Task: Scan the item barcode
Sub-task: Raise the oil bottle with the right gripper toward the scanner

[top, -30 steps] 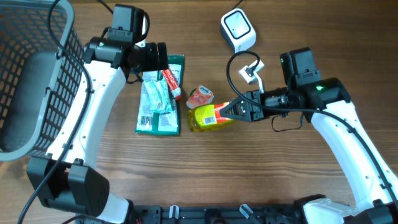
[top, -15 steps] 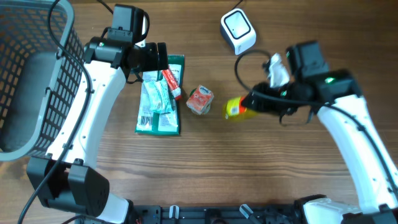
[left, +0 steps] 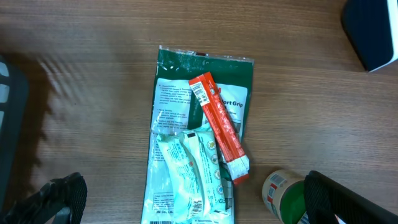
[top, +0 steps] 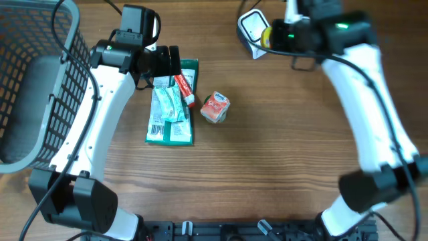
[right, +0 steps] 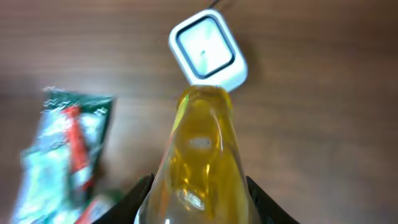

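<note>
Up at the table's (top: 281, 167) far edge, the yellow bottle (right: 200, 155) hangs just over the white scanner (right: 208, 53), clamped between the right gripper's (top: 279, 37) fingers. Off to the left, the left gripper (top: 171, 62) hovers spread wide above a green packet (left: 239, 106), gripping nothing.

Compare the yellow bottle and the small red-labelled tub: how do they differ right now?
The yellow bottle is gripped by the right gripper, pointed at the white scanner; the tub lies free on the table. The bottle is clear yellow and long; the tub is squat, red and white. Both are small groceries.
</note>
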Controlling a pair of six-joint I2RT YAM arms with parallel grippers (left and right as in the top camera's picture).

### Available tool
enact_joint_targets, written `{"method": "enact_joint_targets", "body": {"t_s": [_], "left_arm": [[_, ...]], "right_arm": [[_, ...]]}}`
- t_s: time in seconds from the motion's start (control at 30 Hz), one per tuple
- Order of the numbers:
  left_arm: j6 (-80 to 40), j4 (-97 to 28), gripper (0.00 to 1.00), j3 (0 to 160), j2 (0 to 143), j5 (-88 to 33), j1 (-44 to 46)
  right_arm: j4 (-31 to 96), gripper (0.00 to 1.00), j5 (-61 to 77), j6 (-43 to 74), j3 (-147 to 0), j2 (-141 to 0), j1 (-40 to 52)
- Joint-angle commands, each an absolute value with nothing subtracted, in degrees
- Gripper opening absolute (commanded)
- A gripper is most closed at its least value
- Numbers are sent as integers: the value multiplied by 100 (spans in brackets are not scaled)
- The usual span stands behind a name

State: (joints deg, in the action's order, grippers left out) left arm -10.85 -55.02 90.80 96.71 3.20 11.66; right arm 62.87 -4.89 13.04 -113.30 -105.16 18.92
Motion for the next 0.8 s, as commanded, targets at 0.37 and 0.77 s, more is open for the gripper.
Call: {"method": "enact_joint_targets", "body": {"t_s": [0.37, 0.77], "left_arm": [[-1140, -5489, 100, 9098, 9730, 392, 1144], [-1138, -5489, 100, 9098, 9730, 392, 1144]], "right_arm": [[2908, 4, -6060, -1337, -11389, -12873, 3028], [2298, 5, -5548, -1640, -11389, -13609, 3035]]}}
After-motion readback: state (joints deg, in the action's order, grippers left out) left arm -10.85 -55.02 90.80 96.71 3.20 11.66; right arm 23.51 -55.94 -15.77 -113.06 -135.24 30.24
